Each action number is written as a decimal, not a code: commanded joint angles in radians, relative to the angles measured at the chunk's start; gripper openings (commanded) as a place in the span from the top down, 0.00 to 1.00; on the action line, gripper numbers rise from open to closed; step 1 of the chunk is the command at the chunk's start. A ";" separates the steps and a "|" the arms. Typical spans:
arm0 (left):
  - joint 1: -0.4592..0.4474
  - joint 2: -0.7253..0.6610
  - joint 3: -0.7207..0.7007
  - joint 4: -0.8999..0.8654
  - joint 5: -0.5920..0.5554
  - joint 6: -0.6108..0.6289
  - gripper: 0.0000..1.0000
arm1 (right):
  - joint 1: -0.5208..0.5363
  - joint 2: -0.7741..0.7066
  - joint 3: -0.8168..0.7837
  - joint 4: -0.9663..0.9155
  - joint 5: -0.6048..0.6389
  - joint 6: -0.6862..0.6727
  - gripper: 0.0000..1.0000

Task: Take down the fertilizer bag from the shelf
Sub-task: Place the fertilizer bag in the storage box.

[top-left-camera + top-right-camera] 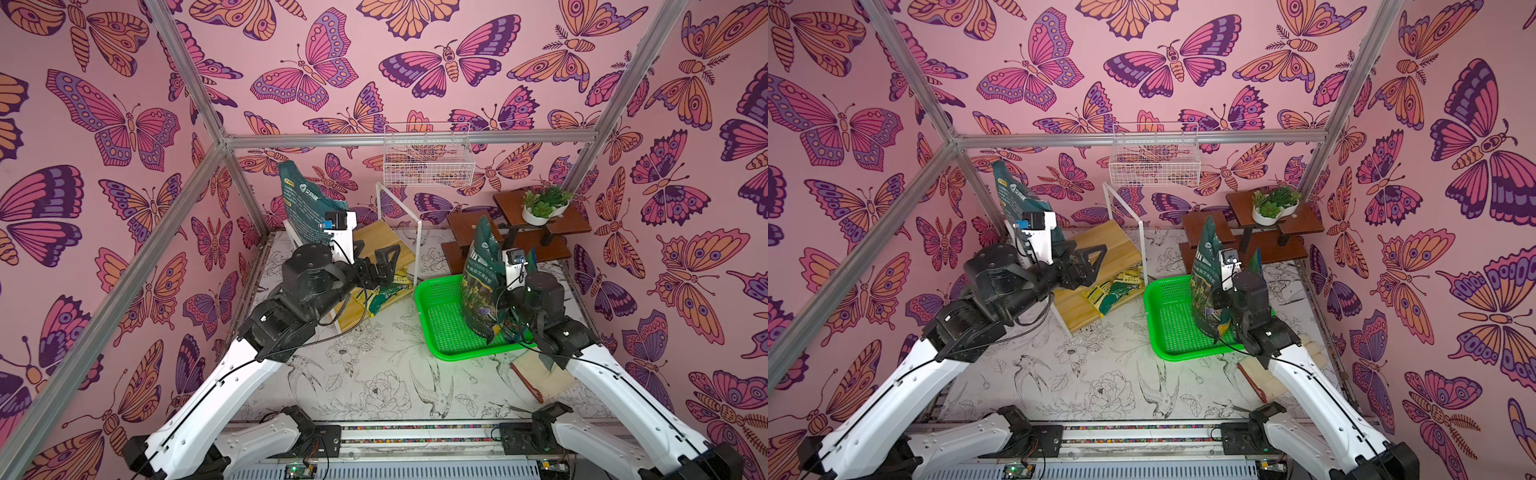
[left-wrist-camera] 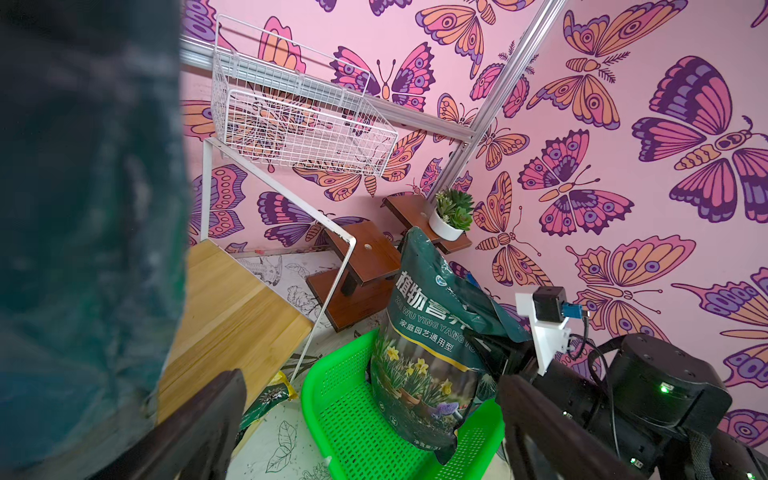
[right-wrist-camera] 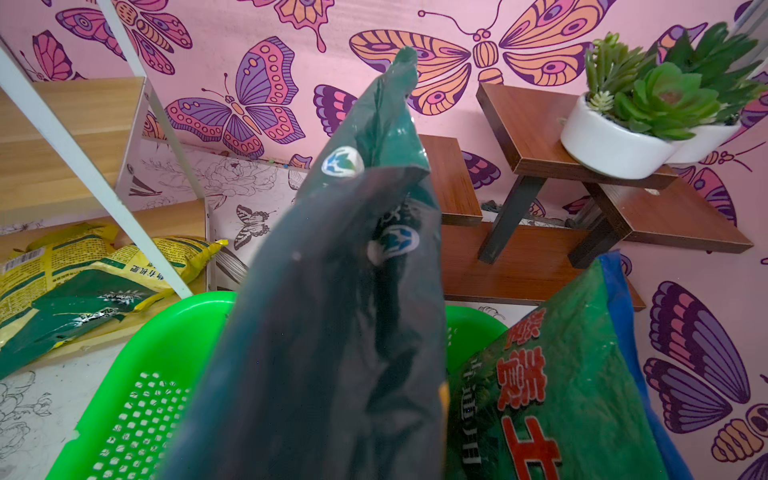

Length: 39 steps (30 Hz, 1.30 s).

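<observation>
Left gripper [image 1: 387, 264] is seen with jaws spread wide and nothing between them, hovering over the shelf [image 1: 376, 237] at the step between its two boards. The fertilizer bag [image 1: 388, 294], yellow and green, is found lying flat on the lower board near its front edge, just below and slightly ahead of those open jaws, untouched. A dark green bag [image 1: 305, 203] is stood upright at the back of the upper board, behind the left jaws; its base is hidden by the wrist. Right gripper [image 2: 487, 353] is clamped tight on the side edge of a daffodil-print bag [image 2: 424, 353], which is held upright with its bottom in the green tray [image 1: 441, 320]. Just beside the right jaws, a green bag with red lettering [image 3: 561, 395] is leaned in the same tray. Beyond the right jaws the brown plant stand [image 1: 509, 200] with a white succulent pot [image 1: 540, 210] is seen. A white wire basket [image 1: 428, 162] is hung on the back wall, well above both jaws.
</observation>
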<state>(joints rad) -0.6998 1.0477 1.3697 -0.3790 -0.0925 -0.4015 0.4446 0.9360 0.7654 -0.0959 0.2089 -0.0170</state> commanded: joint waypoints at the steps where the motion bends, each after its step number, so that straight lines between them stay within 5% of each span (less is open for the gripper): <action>1: -0.003 -0.019 -0.018 0.025 -0.026 0.015 0.00 | -0.009 -0.039 -0.002 0.104 0.014 0.059 1.00; 5: -0.003 -0.023 -0.023 0.028 -0.035 0.013 0.00 | -0.010 -0.065 -0.021 0.080 0.006 0.076 0.93; 10: -0.003 -0.023 -0.023 0.031 -0.040 0.012 0.00 | -0.009 -0.090 -0.024 0.062 -0.003 0.087 0.41; 13: -0.003 -0.023 -0.024 0.031 -0.044 0.011 0.00 | -0.009 -0.095 -0.015 0.051 -0.017 0.090 0.30; 27: -0.003 -0.031 -0.031 0.031 -0.064 0.013 0.00 | -0.009 -0.098 0.092 -0.022 -0.142 0.116 0.05; 39: -0.003 -0.042 -0.034 0.031 -0.081 0.023 0.00 | -0.007 -0.103 0.199 -0.085 -0.187 0.119 0.01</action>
<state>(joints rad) -0.6998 1.0210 1.3540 -0.3668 -0.1513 -0.4007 0.4446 0.8421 0.8925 -0.1520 0.0494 0.0864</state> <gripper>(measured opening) 0.999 0.994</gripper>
